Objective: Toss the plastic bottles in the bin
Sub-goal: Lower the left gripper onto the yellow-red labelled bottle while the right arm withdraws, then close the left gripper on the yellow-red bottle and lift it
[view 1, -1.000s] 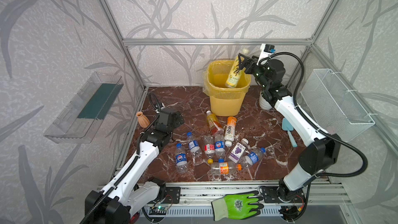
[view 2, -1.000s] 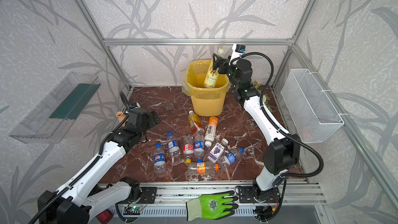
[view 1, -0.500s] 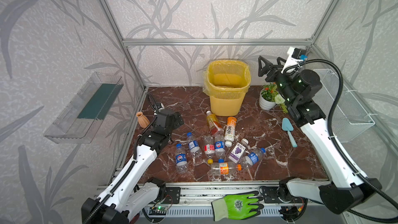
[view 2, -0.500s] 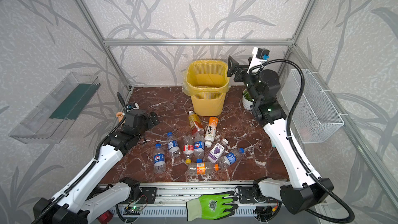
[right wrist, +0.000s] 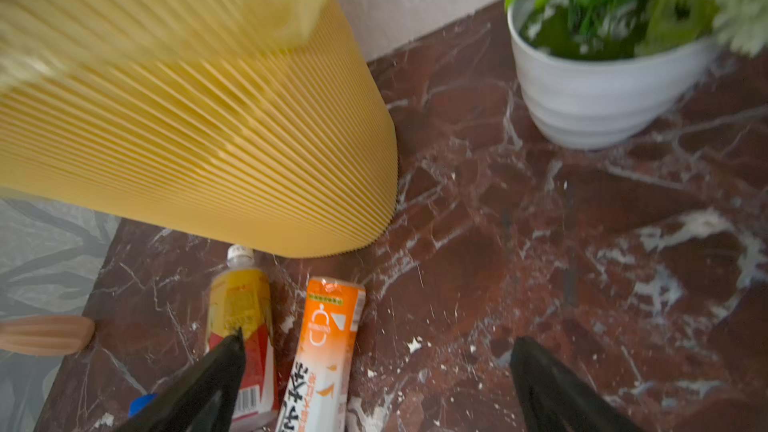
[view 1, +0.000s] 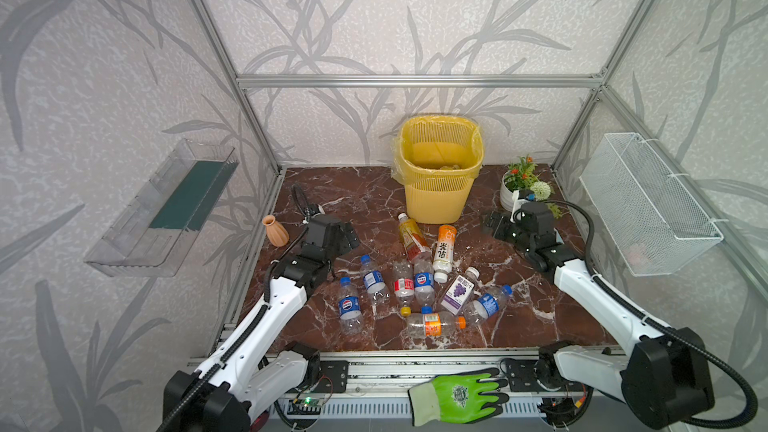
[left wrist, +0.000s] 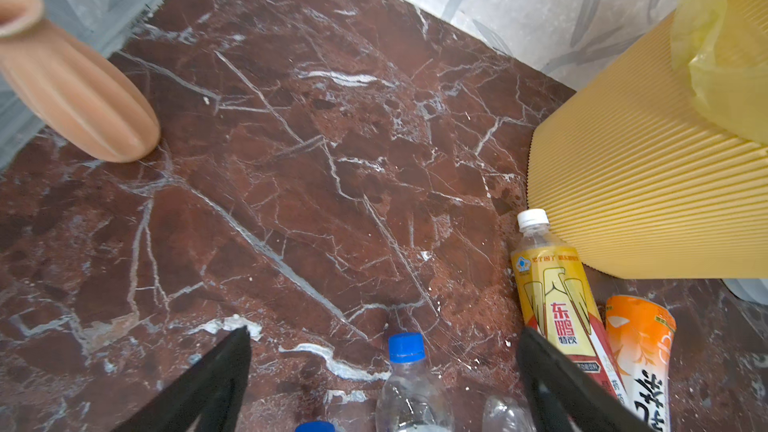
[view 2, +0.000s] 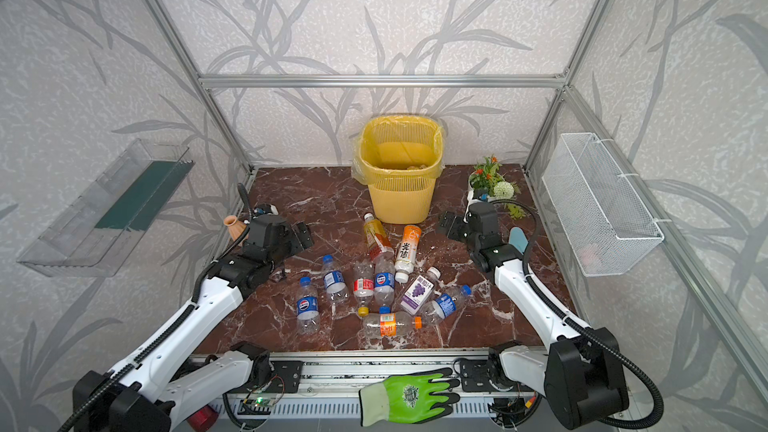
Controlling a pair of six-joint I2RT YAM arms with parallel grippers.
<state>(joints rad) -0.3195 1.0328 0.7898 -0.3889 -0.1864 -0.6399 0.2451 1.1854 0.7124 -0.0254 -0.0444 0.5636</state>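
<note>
- Nine plastic bottles (view 1: 423, 282) lie on the tabletop (view 1: 519, 313), as far as we can count. They are in a bunch in front of the bin (view 1: 436, 197).
- A second ago the right pincer (view 1: 492, 224) held a yellow bottle over the bin. Now that bottle is gone from it, so we think it fell in. Something pale shows at the bottom of the bin, but it is too small to tell.
- The right pincer has come down low beside the bin. Its two fingers are wide apart and hold nothing.
- The left pincer (view 1: 347, 236) is wide apart and empty too, near the little orange vase (view 1: 275, 231). It has hardly moved.
- So one more bottle is done. We think the next job is to pick a new one.
- The yellow-and-red bottle (view 1: 411, 236) lies flat, with its white cap pointing at the bin, just beside it.
- The orange bottle (view 1: 444, 248) lies next to it, the same long way. Its cap points away from the bin, to the front.
- The clear bottle with the orange label (view 1: 434, 323) lies sideways across the front. Its cap points to the right arm's side.
</note>
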